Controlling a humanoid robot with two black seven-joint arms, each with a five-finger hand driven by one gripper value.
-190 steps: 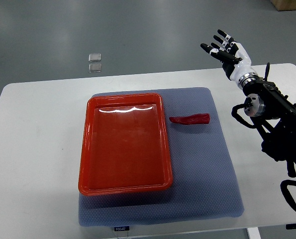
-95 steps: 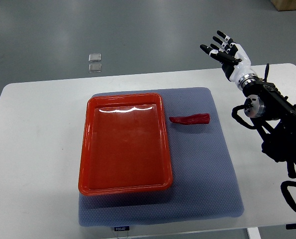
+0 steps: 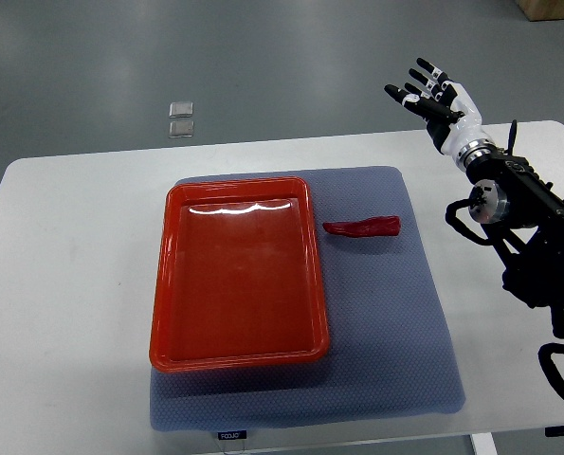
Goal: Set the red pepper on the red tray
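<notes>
— Red pepper [image 3: 362, 227] lying flat on the blue-grey mat [image 3: 386, 322], just off the right rim of the red tray [image 3: 165, 284]. Close beside it, not touching, stem end pointing away to the right.

— And the tray?

— Sitting on the same mat, left of centre, long side running away from the robot. Nothing in it, only a glare streak near the far edge. Mat spread over the white table [image 3: 63, 284].

— Right hand?

— Right hand [image 3: 434, 98] up beyond the table's far right corner, well apart from the pepper. Fingers [image 3: 419, 66] spread wide and straight, fanned toward the upper left, holding nothing. Dark arm with cables trailing back down the right edge, over the table's right side.

— Left arm?

— Nowhere in the top view.

— Anything else out there?

— Two small clear squares [image 3: 180, 118] on the grey floor past the table's far edge, one right behind the other. Small dark label [image 3: 229, 435] at the mat's near edge, print too small to read.
</notes>
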